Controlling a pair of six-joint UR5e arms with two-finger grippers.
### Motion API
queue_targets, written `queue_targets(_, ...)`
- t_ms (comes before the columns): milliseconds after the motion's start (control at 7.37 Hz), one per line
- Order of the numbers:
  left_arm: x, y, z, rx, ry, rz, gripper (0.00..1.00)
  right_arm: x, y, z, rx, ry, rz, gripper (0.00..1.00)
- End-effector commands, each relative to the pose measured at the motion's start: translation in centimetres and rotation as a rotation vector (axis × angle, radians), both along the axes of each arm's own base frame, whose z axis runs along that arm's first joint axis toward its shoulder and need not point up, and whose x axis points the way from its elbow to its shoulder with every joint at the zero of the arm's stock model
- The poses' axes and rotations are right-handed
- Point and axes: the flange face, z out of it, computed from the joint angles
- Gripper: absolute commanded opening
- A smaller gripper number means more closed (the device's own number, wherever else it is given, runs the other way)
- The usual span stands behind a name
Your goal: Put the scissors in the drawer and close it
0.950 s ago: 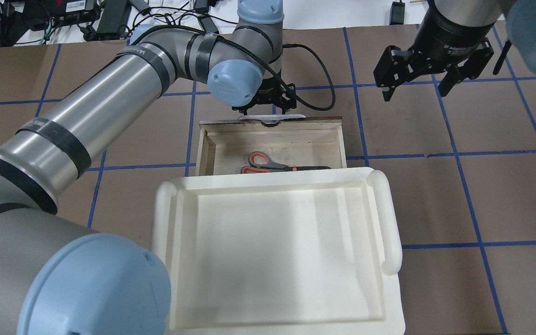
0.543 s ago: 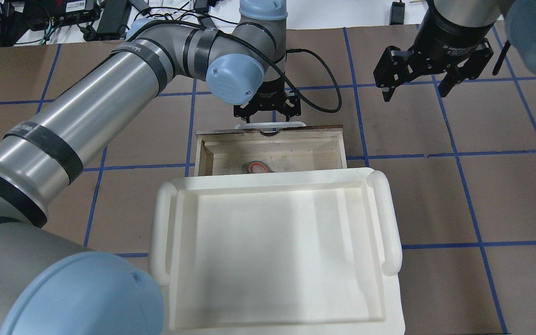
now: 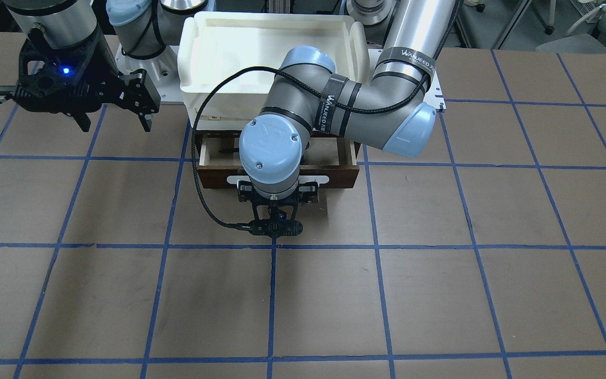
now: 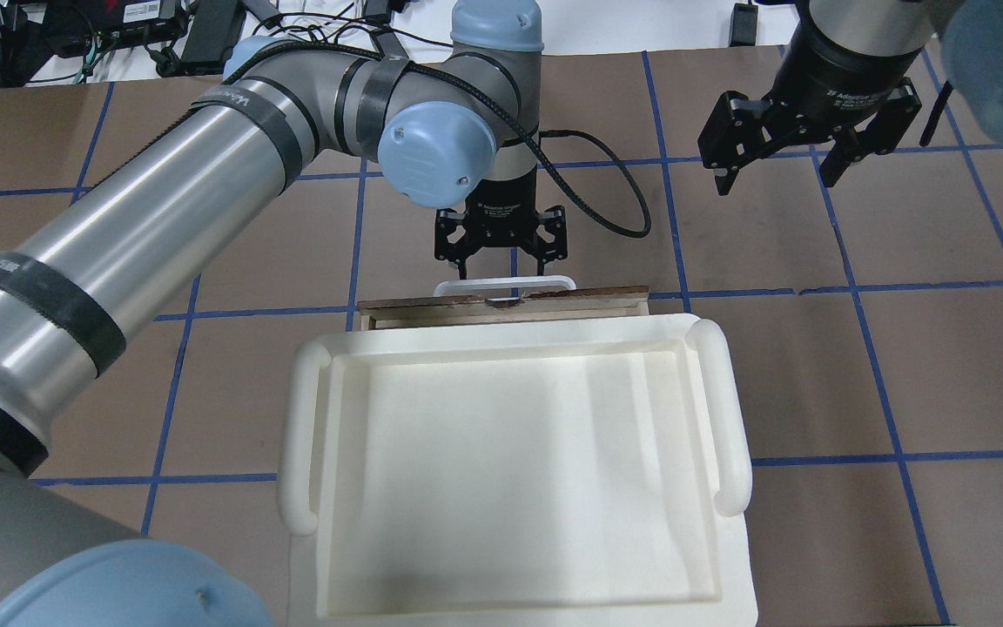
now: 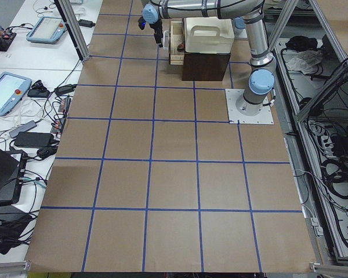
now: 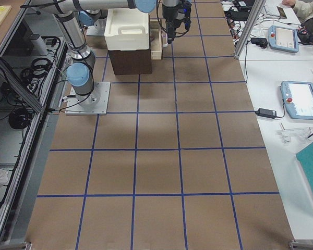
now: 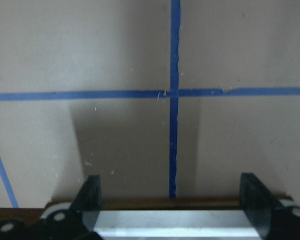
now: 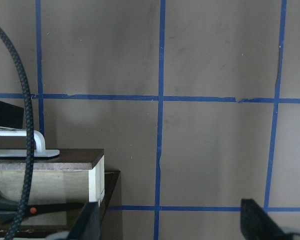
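The drawer [image 4: 580, 300] is pushed almost fully in under the white tray; only its dark front, white bar handle [image 4: 506, 283] and a strip of pale interior show from overhead. In the front view a strip of pale interior [image 3: 329, 152] still shows behind the dark front [image 3: 213, 179]. The scissors are hidden from overhead; the right wrist view shows their dark blade [image 8: 55, 206] inside the drawer [image 8: 45, 175]. My left gripper [image 4: 501, 248] is open, its fingers against the handle's outer side [image 7: 172, 200]. My right gripper [image 4: 780, 161] is open and empty, raised off to the drawer's right [image 3: 113, 121].
A white plastic tray [image 4: 710, 409] lies on top of the dark cabinet [image 5: 206, 63] that holds the drawer. A black cable [image 4: 606, 200] loops from my left wrist. The brown table has a blue tape grid [image 4: 893, 457].
The drawer has slid in under the tray, towards the robot. My left gripper followed with the handle. The scissors have gone out of the overhead view. The right arm barely moved.
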Motion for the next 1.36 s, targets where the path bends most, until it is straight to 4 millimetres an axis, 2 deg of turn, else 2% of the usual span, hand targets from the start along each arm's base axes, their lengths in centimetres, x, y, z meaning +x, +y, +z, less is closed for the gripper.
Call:
queue_targets(0, 0.4, 2.7, -0.5, 0.091, -0.001, -0.025, 1.0, 0.1, 0.1, 0.1, -0.005, -0.007, -0.001, 1.0)
queue_targets(271, 1.2, 5.6, 0.1, 0.186, -0.024, -0.057, 1.0, 0.1, 0.1, 0.1, -0.001, -0.004, -0.001, 1.0)
queue_targets(407, 1.5, 5.3, 0.2, 0.169, -0.014, -0.073, 1.0, 0.0, 0.1, 0.1, -0.002, -0.003, -0.002, 1.0)
queue_targets(814, 1.6, 2.6, 3.6, -0.064, 0.041, -0.139, 1.0, 0.1, 0.2, 0.3, -0.007, -0.009, 0.001, 1.0)
queue_targets(950, 2.1, 1.8, 5.3, -0.133, 0.064, -0.133, 1.0, 0.1, 0.2, 0.3, -0.007, -0.006, 0.001, 1.0)
queue_targets(1086, 2.7, 1.5, 8.9, -0.2, 0.073, -0.174, 1.0, 0.1, 0.1, 0.2, -0.008, -0.01, 0.001, 1.0)
queue_targets(1221, 3.2, 2.2, 14.5, -0.298, 0.09, -0.174, 1.0, 0.1, 0.0, 0.2, -0.01, -0.009, 0.003, 1.0)
